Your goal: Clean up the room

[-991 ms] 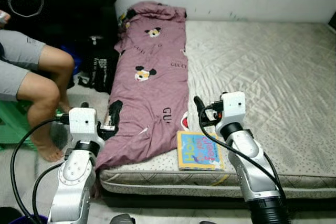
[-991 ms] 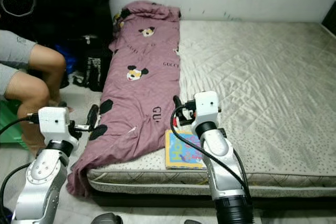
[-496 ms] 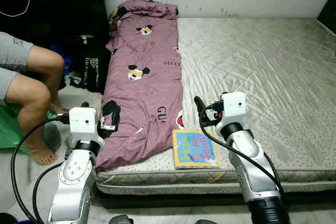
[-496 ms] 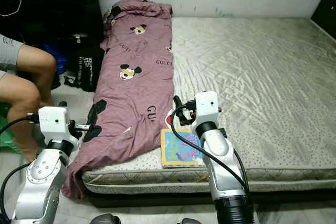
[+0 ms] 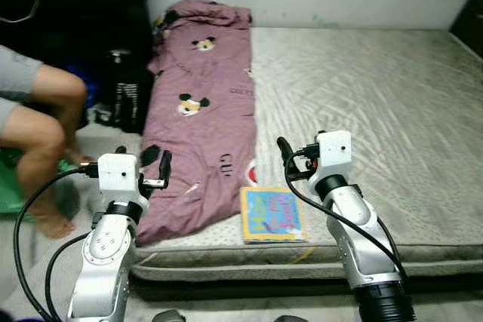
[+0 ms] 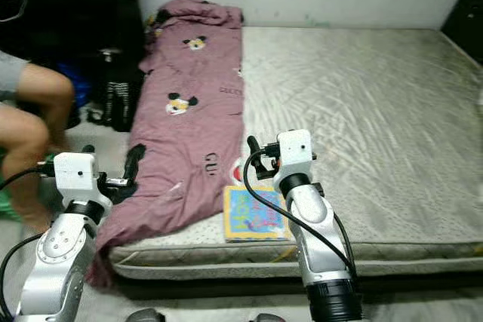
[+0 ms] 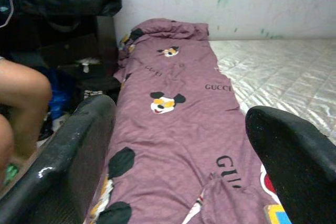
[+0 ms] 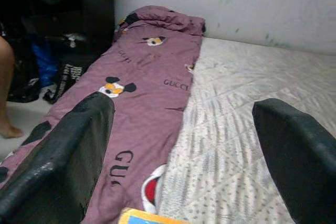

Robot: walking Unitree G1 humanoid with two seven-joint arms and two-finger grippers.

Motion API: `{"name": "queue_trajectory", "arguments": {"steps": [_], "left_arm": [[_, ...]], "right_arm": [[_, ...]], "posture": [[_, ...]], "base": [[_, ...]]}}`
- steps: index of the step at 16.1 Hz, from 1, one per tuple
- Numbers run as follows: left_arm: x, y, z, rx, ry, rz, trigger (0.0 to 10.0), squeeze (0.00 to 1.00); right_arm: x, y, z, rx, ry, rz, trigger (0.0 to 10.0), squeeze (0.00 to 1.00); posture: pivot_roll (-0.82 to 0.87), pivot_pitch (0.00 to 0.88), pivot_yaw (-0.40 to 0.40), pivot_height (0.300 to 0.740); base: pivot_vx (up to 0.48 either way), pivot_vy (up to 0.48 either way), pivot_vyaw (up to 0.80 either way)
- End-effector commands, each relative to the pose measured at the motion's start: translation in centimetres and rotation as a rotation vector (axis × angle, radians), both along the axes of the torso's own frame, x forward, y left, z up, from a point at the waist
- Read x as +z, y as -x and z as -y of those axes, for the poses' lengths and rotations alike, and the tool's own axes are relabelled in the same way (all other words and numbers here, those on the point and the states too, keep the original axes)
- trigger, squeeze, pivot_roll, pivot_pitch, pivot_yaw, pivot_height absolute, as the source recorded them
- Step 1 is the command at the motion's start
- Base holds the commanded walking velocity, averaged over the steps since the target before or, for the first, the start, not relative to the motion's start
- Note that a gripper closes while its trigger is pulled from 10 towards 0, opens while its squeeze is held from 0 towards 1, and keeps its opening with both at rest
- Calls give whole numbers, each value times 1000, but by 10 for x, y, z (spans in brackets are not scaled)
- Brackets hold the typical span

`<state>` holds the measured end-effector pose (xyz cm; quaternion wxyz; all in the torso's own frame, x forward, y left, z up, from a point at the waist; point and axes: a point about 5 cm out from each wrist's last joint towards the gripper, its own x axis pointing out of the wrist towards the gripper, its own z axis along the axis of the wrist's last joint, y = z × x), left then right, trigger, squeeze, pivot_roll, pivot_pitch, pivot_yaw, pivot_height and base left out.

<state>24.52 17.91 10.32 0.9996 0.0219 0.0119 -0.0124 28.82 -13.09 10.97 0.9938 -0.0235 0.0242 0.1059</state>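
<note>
Both my pincers gape empty: left pincer (image 5: 161, 167) over the purple blanket (image 5: 202, 118), right pincer (image 5: 283, 150) above the mattress (image 5: 377, 103), book (image 5: 272, 215) at six o'clock.

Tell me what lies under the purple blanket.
The purple blanket lies along the grey mattress, its near corner beside the picture book. Whatever sits beneath the blanket's folds is covered.

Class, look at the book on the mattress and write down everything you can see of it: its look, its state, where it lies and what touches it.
The book is thin and square-looking, with a yellow border, a blue cover and colourful lettering too blurred to read. It lies flat and closed, face up, near the front edge of the mattress. The purple blanket is at its left side, about touching its corner. The right gripper hovers just behind it, apart from it.
</note>
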Motion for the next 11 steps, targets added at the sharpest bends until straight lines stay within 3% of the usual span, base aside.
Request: {"name": "queue_trajectory", "arguments": {"steps": [1, 11], "left_arm": [[1, -2, 1, -2, 2, 4, 10000, 0], [1, -2, 1, -3, 5, 3, 10000, 0]], "right_arm": [[0, -1, 3, -7, 8, -3, 10000, 0], [0, -2, 3, -5, 12, -5, 10000, 0]], "posture": [[-74, 0, -26, 740], [-74, 0, -27, 740]], "base": [[0, -292, 0], [0, -287, 88]]}}
